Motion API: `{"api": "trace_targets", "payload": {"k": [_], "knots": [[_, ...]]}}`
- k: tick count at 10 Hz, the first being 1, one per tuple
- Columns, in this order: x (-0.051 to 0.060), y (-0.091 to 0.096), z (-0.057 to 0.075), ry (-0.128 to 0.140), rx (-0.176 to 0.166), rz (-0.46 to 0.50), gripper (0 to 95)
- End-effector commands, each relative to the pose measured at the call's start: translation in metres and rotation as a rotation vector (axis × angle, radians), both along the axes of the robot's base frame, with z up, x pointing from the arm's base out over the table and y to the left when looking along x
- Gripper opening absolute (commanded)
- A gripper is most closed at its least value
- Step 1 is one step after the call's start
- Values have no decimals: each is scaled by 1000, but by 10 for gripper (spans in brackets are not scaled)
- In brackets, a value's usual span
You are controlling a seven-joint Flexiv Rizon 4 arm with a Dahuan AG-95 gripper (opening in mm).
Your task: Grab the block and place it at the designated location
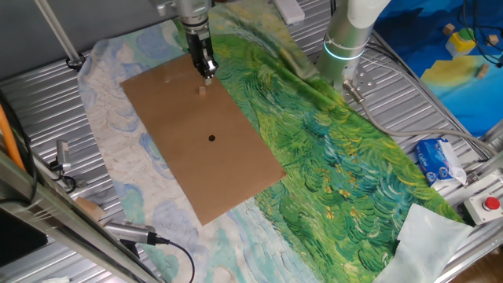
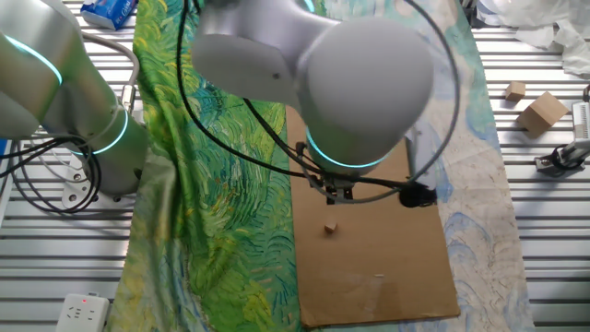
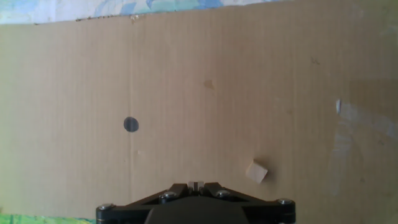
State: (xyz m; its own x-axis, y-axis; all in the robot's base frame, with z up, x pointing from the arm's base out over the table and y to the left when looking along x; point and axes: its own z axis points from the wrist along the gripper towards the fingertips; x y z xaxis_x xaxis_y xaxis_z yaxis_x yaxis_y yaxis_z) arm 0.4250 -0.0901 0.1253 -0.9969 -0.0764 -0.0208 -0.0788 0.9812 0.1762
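The block point(image 1: 202, 89) is a tiny tan cube that lies on the brown cardboard sheet point(image 1: 181, 165), free of the gripper. My gripper point(image 1: 208, 75) hangs well above and beside it, with the jaws together and nothing between them. The designated location is a small black dot point(image 1: 211, 138) nearer the sheet's middle. In the hand view the block point(image 3: 256, 172) lies to the right of my fingertips point(image 3: 196, 185) and the dot point(image 3: 130, 124) is up to the left. In the other fixed view the block point(image 2: 330, 227) shows just below the wrist; the dot is hidden by the arm.
The cardboard lies on a green and pale blue painted cloth point(image 1: 338, 165). The arm's base point(image 1: 346, 47) stands at the back right. A red button box point(image 1: 487, 206) and a blue packet point(image 1: 438, 161) lie at the right. Several spare wooden blocks point(image 2: 539, 111) lie off the sheet.
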Motion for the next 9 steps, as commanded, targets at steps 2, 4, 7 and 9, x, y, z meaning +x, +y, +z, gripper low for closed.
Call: {"api": "trace_targets", "payload": {"k": [2, 4, 7, 9], "knots": [[-1, 1, 1, -7, -1, -10, 0], [-1, 1, 1, -7, -4, -39, 0], [-1, 1, 1, 6, -6, -86, 0], [-1, 1, 1, 69, -98, -105, 0]]}}
